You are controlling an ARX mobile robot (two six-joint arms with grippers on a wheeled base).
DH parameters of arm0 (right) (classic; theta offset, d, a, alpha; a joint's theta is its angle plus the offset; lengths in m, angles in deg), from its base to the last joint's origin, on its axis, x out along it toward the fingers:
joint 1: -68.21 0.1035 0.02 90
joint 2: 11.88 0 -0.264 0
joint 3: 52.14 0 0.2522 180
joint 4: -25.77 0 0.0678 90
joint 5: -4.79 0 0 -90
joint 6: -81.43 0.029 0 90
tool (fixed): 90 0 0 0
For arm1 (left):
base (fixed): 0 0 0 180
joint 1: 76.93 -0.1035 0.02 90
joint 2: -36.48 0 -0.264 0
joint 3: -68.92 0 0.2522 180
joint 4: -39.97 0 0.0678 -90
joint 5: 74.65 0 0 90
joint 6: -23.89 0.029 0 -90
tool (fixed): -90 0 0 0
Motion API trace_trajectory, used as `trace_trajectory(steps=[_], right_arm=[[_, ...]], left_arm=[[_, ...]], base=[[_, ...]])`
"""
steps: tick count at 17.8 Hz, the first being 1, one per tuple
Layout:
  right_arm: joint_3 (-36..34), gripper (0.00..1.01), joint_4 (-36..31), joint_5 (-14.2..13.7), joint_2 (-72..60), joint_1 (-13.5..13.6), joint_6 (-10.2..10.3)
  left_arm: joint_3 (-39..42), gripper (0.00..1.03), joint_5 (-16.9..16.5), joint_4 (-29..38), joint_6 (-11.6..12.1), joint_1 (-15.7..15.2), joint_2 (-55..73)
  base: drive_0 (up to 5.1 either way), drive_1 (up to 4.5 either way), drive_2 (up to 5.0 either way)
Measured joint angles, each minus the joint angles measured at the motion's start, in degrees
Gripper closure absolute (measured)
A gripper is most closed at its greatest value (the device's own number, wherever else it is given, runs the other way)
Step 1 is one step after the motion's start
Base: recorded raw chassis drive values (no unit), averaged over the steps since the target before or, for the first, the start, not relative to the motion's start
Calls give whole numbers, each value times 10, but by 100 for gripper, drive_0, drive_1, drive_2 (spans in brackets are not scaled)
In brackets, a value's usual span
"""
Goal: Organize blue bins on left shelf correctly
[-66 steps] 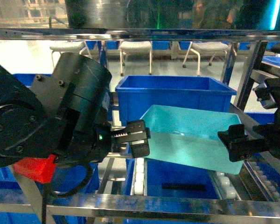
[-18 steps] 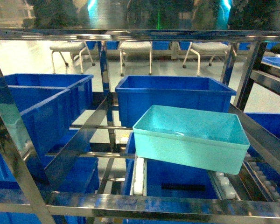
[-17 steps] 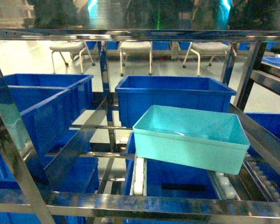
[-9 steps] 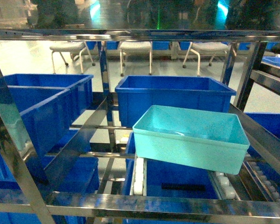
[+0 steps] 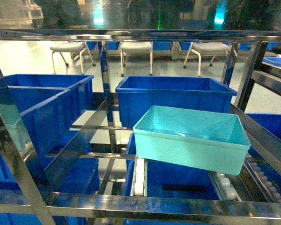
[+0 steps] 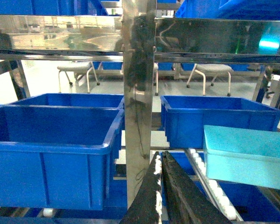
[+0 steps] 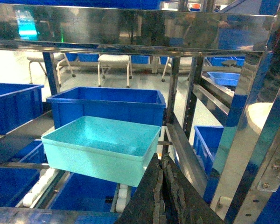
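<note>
Turquoise plastic marks the one light bin (image 5: pixel 192 140), which sits on the roller track (image 5: pixel 139 176) of the steel shelf (image 5: pixel 145 206), at about 4 o'clock from the middle of the head view. It lies tilted, its right end lower, and skewed against the dark blue crate (image 5: pixel 175 96) behind it at 12 o'clock. Neither gripper touches it. The left gripper (image 6: pixel 161 186) shows only in its own wrist view, jaws pressed together on nothing, well back from the rack and beside the upright post (image 6: pixel 139 93). The right gripper (image 7: pixel 162 191) is likewise closed and empty, in front of the bin's near corner but apart from it.

As a judgement, the placing looks mostly done: the bin is on the shelf and released. What may remain is squaring it up, since it sits crooked over the rollers, and a slanted bin on a sloping track could drift.

More dark blue crates (image 5: pixel 42 108) fill the bay at 9 o'clock and the tier below. Beyond the rack lie a pale floor and white chairs (image 5: pixel 136 49) at 12 o'clock.
</note>
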Motion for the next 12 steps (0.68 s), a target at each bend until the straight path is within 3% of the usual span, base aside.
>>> trace_trajectory(steps=[2, 4, 9, 12], right_arm=[[0, 99, 0, 0, 0, 0, 0], [0, 85, -1, 0, 0, 0, 0], [0, 69, 0, 0, 0, 0, 0], [0, 45, 0, 0, 0, 0, 0]], left_arm=[[0, 101, 0, -1, 0, 0, 0], [0, 90, 0, -2, 0, 0, 0], [0, 72, 0, -2, 0, 0, 0], [0, 49, 0, -2, 0, 0, 0]], base=[[0, 0, 0], [0, 0, 0], [0, 0, 0], [0, 0, 0]])
